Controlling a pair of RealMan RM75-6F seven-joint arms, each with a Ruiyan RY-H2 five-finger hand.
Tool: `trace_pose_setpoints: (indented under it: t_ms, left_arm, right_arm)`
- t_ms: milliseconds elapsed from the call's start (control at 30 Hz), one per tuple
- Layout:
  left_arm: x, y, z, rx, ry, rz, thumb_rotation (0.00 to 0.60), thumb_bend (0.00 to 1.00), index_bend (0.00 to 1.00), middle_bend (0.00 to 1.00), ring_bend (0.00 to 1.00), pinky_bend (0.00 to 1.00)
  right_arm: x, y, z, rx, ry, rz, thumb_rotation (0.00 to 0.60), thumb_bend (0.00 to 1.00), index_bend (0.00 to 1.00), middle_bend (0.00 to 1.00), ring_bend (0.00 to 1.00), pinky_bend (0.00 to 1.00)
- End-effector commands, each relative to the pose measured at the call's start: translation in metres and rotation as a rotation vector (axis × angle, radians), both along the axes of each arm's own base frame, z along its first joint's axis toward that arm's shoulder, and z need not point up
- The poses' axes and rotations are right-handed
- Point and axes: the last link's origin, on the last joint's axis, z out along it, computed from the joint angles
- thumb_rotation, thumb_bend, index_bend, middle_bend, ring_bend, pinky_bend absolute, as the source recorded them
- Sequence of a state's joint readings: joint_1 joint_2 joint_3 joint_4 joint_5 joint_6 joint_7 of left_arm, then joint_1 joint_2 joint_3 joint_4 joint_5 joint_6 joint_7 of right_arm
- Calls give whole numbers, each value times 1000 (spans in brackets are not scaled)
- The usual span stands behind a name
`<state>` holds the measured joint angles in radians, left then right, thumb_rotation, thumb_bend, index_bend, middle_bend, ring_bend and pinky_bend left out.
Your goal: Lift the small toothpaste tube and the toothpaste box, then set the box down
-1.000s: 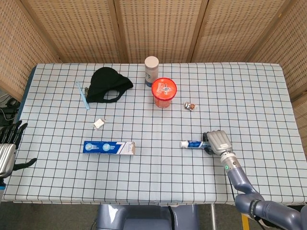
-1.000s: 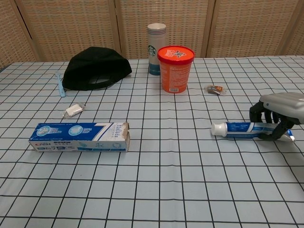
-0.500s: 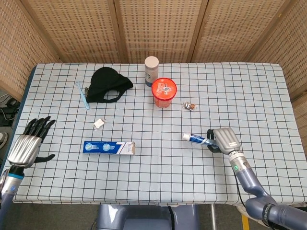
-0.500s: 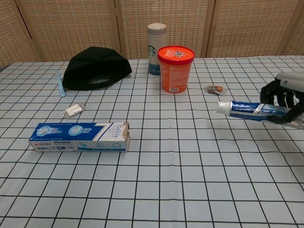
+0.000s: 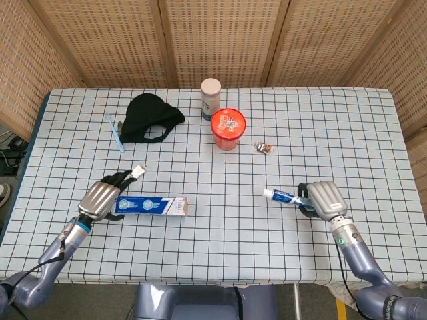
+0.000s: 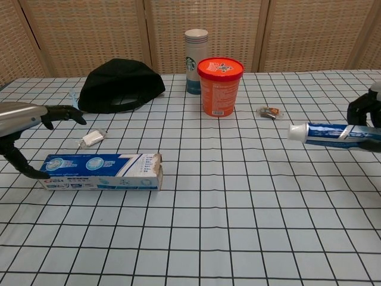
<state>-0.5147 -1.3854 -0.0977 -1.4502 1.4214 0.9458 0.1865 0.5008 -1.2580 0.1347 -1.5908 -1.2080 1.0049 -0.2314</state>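
My right hand (image 5: 323, 199) (image 6: 364, 111) grips the small toothpaste tube (image 5: 283, 196) (image 6: 331, 133) and holds it clear above the table, white cap pointing left. The blue toothpaste box (image 5: 152, 205) (image 6: 101, 171) lies flat at the front left, its torn end to the right. My left hand (image 5: 101, 198) (image 6: 24, 118) hovers over the box's left end with fingers spread and the thumb down by the box's end; it holds nothing.
A black cap (image 5: 151, 117), a blue toothbrush (image 5: 114, 131), a white tumbler (image 5: 211, 99) and an orange tub (image 5: 228, 129) stand at the back. A small white packet (image 5: 137, 171) lies near my left fingers; a candy wrapper (image 5: 265, 148) lies right of the tub.
My left hand moved from the table's left edge to above the box's left end. My right hand lifted the tube higher and carried it slightly right.
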Motion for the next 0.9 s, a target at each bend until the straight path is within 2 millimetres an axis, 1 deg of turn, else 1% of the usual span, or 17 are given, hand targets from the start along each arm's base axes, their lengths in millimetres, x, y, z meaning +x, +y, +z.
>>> trace_pose_setpoints:
  t_ms: [33, 267, 467, 500, 633, 700, 800, 900]
  left_arm:
    - [5, 3, -17, -21, 30, -9, 600, 0, 181, 87, 135, 242]
    - [15, 7, -36, -32, 38, -15, 600, 0, 227, 139, 188, 275]
    - [23, 10, -51, -28, 47, -14, 600, 7, 290, 200, 281, 334]
    - [24, 10, -53, -27, 48, -12, 600, 18, 312, 220, 297, 341]
    - [27, 12, -56, -21, 53, -11, 600, 118, 451, 336, 400, 395]
    - [29, 13, -57, -12, 39, -10, 600, 131, 493, 371, 430, 417]
    - [33, 15, -55, 9, -4, -7, 600, 168, 525, 398, 448, 428]
    - [36, 18, -51, 23, -60, -4, 600, 177, 538, 410, 454, 429]
  right_arm:
    - [-1, 1, 1, 1, 11, 1, 600, 623, 713, 655, 603, 575]
    - [-2, 2, 1, 3, 9, -2, 600, 623, 716, 656, 605, 575]
    - [-4, 1, 2, 1, -3, -10, 600, 626, 716, 656, 605, 575]
    - [-4, 0, 2, 2, -2, -9, 600, 626, 716, 656, 605, 575]
    - [-3, 1, 4, 2, -3, -4, 600, 627, 716, 656, 605, 575]
    - [-2, 1, 5, 1, -5, -1, 600, 627, 716, 656, 605, 575]
    - [2, 1, 8, -3, -5, 11, 600, 627, 716, 656, 605, 575]
    - [7, 1, 12, -10, -3, 27, 600, 627, 716, 657, 605, 575]
